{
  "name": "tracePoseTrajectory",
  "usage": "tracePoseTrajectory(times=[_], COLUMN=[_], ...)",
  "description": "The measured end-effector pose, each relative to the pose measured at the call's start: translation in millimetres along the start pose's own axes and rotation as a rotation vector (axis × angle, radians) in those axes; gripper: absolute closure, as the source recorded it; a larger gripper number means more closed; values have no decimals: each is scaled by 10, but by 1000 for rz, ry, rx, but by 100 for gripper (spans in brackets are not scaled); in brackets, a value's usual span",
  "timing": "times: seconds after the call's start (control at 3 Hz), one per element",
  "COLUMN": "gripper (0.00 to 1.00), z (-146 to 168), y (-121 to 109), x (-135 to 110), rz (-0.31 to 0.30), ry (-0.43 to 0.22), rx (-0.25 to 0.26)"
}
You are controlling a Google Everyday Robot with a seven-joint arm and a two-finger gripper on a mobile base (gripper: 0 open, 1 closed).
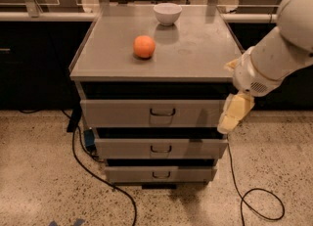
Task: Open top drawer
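Jaws: they stood wide open; nothing was seen held in them.
Gripper [229,122]: pale yellow, smooth and blocky, pointing down and slightly to the left, at the right end of the top drawer's front, well to the right of its handle; whether it touched the panel could not be told.
Arm [279,54]: thick, white, rounded segments coming in from the upper right and sloping down to a bulbous white wrist beside the cabinet's front right corner.
Top drawer [122,113]: directly under the cabinet top, the widest and tallest of three; a flat grey metal panel with a dark gap above it.
Handle [162,112]: a small dark bail at the centre of that panel.
Lower drawers: the middle drawer [195,148] and bottom drawer [127,173] were narrower grey metal fronts with like handles.
Cabinet top [200,49]: matte grey, flat, faintly scuffed.
Orange [144,47]: round, on the cabinet top left of centre.
Bowl [167,13]: small, white, glossy, near the back edge.
Floor [39,181]: speckled beige, with a black cable [98,176] trailing across it.
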State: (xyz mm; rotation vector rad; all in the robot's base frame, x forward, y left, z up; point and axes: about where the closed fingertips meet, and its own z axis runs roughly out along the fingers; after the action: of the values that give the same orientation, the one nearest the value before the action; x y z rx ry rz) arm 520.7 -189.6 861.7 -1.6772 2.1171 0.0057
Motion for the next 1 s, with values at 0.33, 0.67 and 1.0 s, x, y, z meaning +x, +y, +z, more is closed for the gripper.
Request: tracePoseTrajectory(times=[0.33, 0.67, 1.0], gripper=[0, 0, 0], z=[301, 597, 605], y=[78, 76, 78], x=[-81, -102, -102], rz=[-11, 48, 48], ry=[-22, -82, -82], rx=[11, 35, 35])
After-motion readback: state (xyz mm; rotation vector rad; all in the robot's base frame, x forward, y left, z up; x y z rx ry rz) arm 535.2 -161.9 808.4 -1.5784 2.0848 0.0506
